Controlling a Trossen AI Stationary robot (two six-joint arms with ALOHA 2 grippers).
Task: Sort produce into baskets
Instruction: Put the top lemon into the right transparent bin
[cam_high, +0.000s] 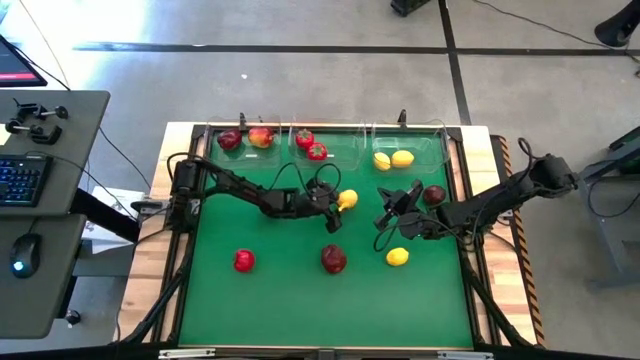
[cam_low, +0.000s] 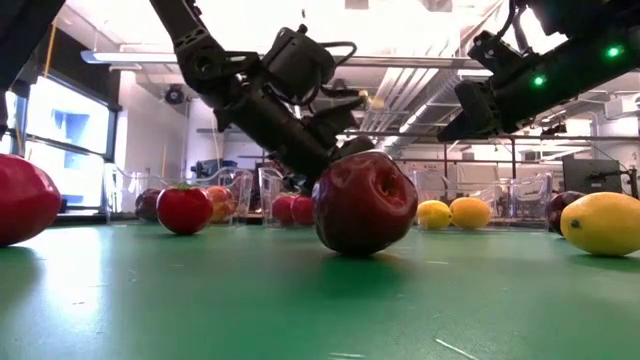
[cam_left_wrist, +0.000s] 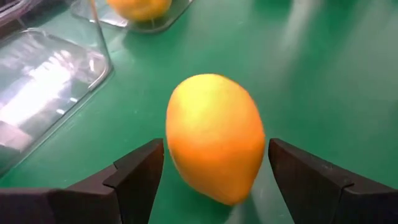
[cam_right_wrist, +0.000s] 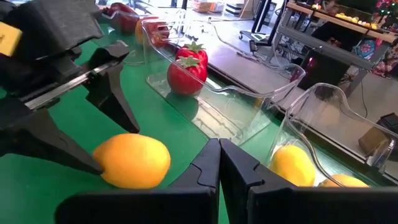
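A yellow lemon is seen against the green mat, just in front of the three clear bins at the far edge. My left gripper is at this lemon, with one finger on either side. My right gripper is shut and empty to the lemon's right; its closed fingers show in the right wrist view. The left bin holds two apples, the middle bin two red green-topped fruits, and the right bin two lemons. My left gripper's fingers stand close against the lemon's two sides, coming low and nearly level from the table's left. I cannot tell whether the fingers touch the lemon.
Loose on the mat are a dark apple by my right arm, a lemon, a dark red apple and a red fruit. The mat's near half is otherwise open.
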